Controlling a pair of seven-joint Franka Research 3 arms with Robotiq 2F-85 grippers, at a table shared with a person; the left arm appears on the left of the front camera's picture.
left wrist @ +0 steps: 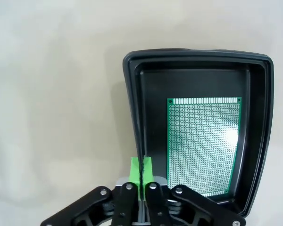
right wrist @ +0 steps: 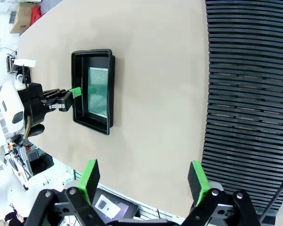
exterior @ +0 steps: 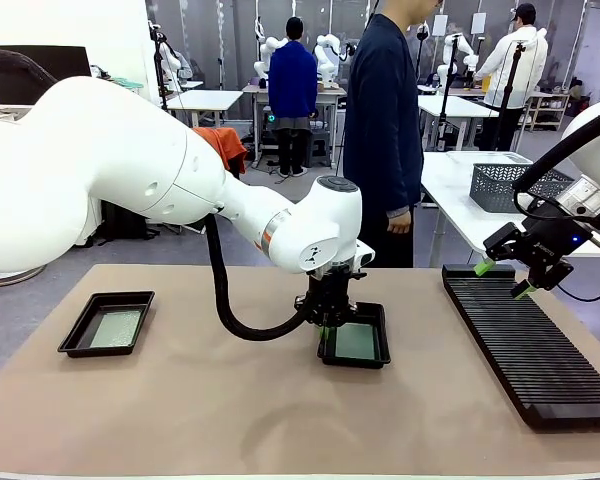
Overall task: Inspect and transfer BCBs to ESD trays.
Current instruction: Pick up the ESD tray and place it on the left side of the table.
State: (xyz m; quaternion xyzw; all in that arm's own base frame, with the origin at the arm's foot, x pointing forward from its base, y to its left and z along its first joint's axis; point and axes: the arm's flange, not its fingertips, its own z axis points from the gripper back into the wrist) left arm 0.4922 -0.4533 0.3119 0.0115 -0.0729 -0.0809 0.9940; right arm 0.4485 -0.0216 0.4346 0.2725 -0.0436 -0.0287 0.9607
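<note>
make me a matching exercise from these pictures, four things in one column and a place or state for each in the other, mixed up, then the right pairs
Things:
1. left gripper
2. right gripper
3. board seen from the left wrist
4. far-left tray

Places or states:
A. open, above the ribbed rack
B. lying flat inside the middle tray
C. shut on the middle tray's rim
D. near the table's left edge, holding a pale board

Pairs: 1-C, 2-A, 3-B, 4-D
</note>
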